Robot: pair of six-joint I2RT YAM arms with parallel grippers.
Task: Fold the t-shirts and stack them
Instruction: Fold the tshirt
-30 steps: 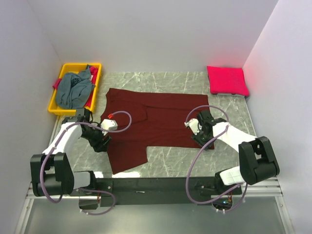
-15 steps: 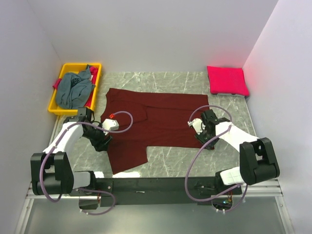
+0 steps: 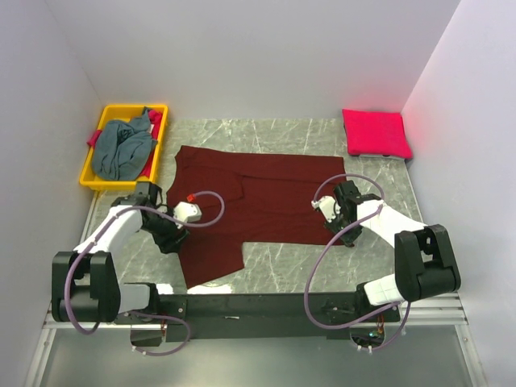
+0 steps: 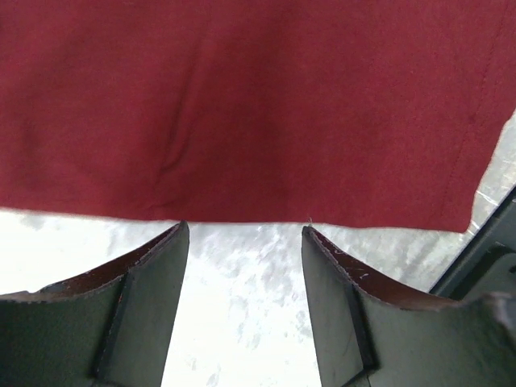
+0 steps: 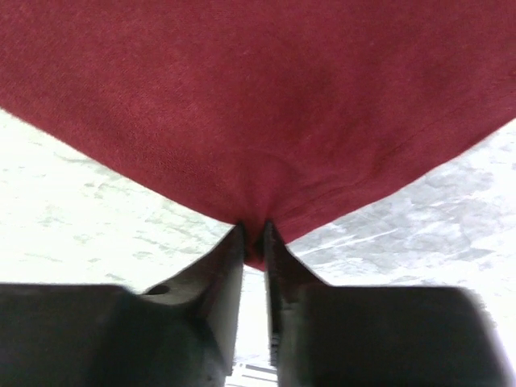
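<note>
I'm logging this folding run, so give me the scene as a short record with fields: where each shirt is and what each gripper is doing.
maroon t-shirt: on the table, partly folded
pink-red t-shirt: folded, at the far right corner
grey-blue t-shirt: crumpled in the yellow bin, far left
left gripper: open at the maroon t-shirt's edge, no cloth between its fingers
right gripper: shut on a corner of the maroon t-shirt
</note>
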